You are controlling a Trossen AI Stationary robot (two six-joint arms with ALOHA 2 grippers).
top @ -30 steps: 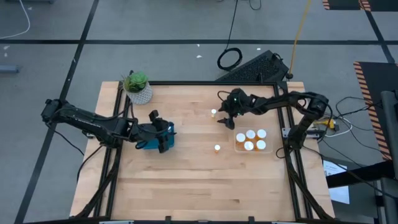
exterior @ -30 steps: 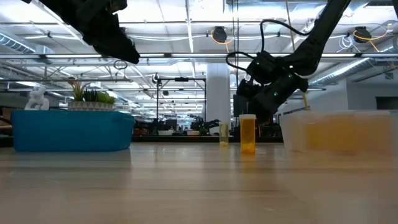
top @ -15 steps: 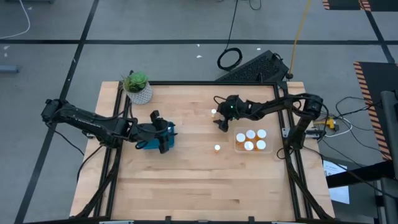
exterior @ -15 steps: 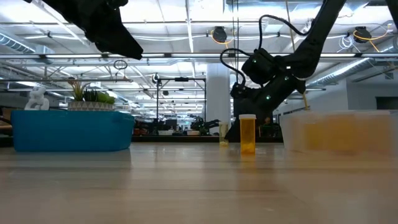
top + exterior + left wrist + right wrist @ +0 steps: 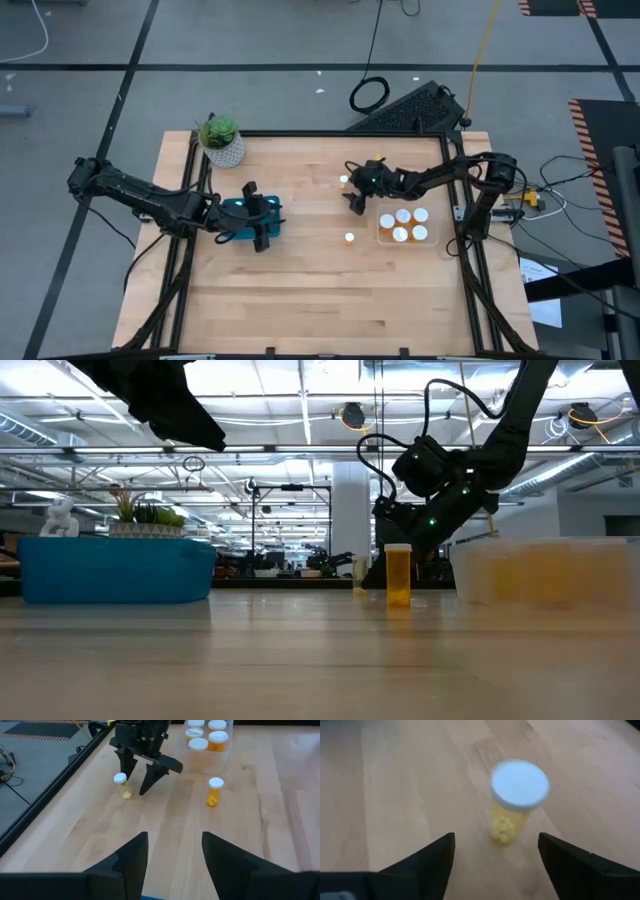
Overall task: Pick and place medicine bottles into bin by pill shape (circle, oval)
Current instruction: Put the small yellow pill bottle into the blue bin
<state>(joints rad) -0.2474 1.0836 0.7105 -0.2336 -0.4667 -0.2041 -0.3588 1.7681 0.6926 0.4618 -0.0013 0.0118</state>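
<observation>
1. 2 small amber pill bottles with round white caps stand loose on the pale wooden table (image 5: 300,290): the pale-yellow small bottle (image 5: 343,182) toward the far edge, and the orange bottle (image 5: 350,238) nearer the middle, just left of the clear bin.
2. 5 more white-capped bottles sit upright inside the clear plastic bin (image 5: 403,226) on the right half of the table.
3. The right gripper (image 5: 353,195) hangs low just beside the pale-yellow small bottle; its 2 dark fingers are spread wide and hold nothing. In the right wrist view this bottle (image 5: 516,800) stands upright ahead of the parted fingers (image 5: 427,865), untouched, with yellow pills visible at its bottom.
4. The left wrist view shows the right gripper's (image 5: 144,775) fingers splayed, with the same bottle (image 5: 121,785) just outside one fingertip, and the orange bottle (image 5: 214,791) well apart from it.
5. The left gripper (image 5: 262,232) hovers over the right end of the blue plastic bin (image 5: 232,208) on the left half of the table, fingers parted and empty.
6. 1 green plant in a white patterned pot (image 5: 221,142) stands at the far left corner.
</observation>
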